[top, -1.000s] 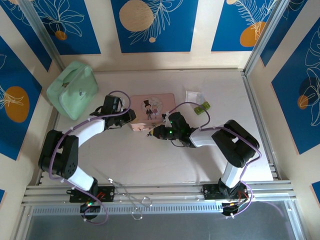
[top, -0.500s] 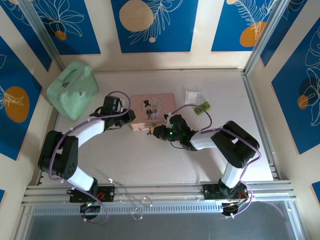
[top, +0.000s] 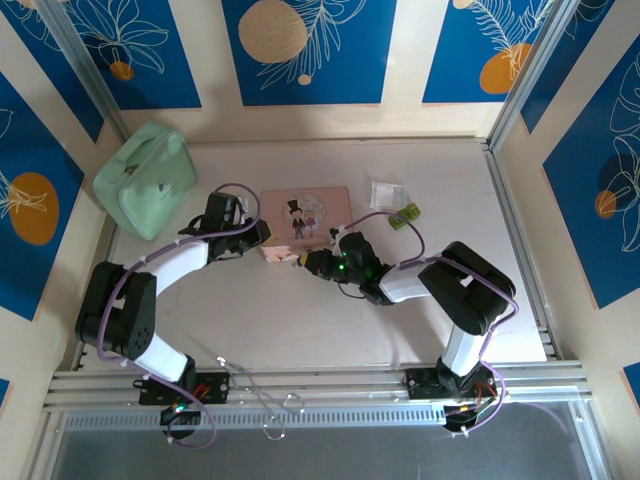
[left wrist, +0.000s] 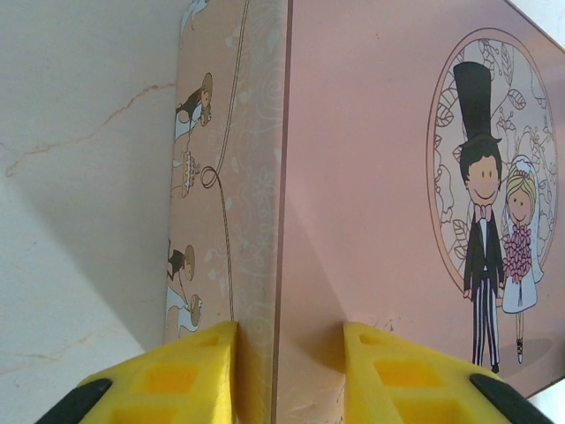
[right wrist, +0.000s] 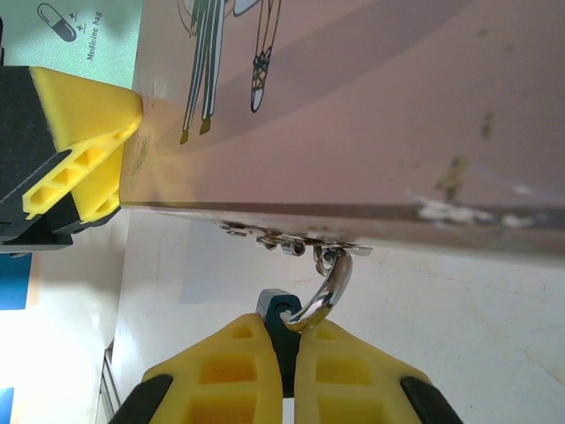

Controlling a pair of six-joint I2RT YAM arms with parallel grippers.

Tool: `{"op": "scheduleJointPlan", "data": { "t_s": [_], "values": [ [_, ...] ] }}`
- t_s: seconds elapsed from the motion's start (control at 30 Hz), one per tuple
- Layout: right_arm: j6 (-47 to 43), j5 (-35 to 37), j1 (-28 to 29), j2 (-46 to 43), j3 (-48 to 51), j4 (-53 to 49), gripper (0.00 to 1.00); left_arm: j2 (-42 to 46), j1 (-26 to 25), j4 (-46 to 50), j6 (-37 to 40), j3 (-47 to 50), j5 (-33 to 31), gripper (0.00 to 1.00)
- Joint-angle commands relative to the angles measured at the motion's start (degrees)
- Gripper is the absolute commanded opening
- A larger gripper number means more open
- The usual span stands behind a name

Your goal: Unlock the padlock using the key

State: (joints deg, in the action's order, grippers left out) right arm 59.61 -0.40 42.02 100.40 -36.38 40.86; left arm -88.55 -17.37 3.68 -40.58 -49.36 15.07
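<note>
Yellow fingers of the right gripper [right wrist: 283, 334] pinch the blue padlock [right wrist: 274, 309]. Its silvery shackle [right wrist: 331, 283] hooks through the clasp [right wrist: 291, 243] on the front edge of the pink box [right wrist: 353, 115]. The left gripper [left wrist: 284, 340] is partly open around that box's corner. Farther back lies a green bag [top: 146, 180].

The right hand [top: 313, 264], with the padlock [right wrist: 281, 311] clamped in it, has been edged slightly leftward along the front of the pink tin box [top: 305, 205] over the past second. The forearm behind the hand has been swung a little towards the arm bases.
</note>
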Motion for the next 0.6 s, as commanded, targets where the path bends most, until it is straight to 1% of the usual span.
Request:
{"op": "scheduleJointPlan", "data": {
  "t_s": [0.0,0.3,0.4,0.57],
  "values": [
    [3.12,2.68,-0.29,2.30,0.61,-12.29,0.00,-1.68,1.50,5.08,-0.12,1.91,-2.78,0.30],
    [3.09,3.48,0.16,2.06,-3.02,-23.34,0.00,-1.26,1.76,5.01,0.04,2.38,-2.33,0.29],
    [2.79,3.42,0.25,1.55,-3.90,-25.23,0.00,-1.23,1.85,4.53,-0.18,2.85,-2.24,0.29],
    [3.48,3.46,0.39,1.21,-3.46,-25.39,0.00,-1.36,1.90,4.17,-0.58,3.31,-1.71,0.29]
  ]
}}
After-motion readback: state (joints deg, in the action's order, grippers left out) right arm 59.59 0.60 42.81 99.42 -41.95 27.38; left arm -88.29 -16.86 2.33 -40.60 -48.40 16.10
